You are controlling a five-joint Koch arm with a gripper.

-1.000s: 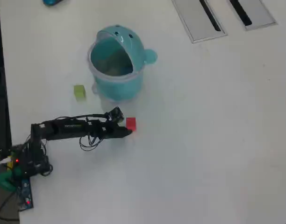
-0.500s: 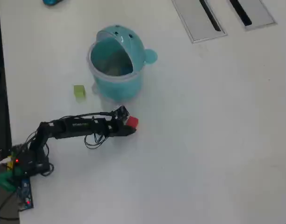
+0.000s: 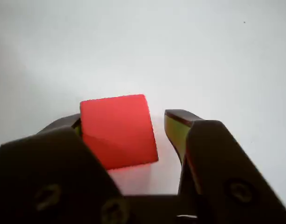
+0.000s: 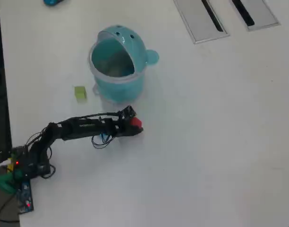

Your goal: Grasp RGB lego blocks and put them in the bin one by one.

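One red block (image 3: 117, 130) sits between the arm's parted fingers (image 3: 178, 130) on the white counter (image 4: 210, 142).
It touches the left finger only in the wrist view; whale bin (image 4: 118, 64) and yellow-green block (image 4: 80, 92) stand nearby.

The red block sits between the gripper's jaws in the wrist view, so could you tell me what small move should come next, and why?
Probably close the gripper fully. In the wrist view the red block lies against one jaw, tilted, while a visible gap separates it from the other jaw, so the grip does not look secure yet. Lifting toward the teal bin should likely wait until both jaws touch.
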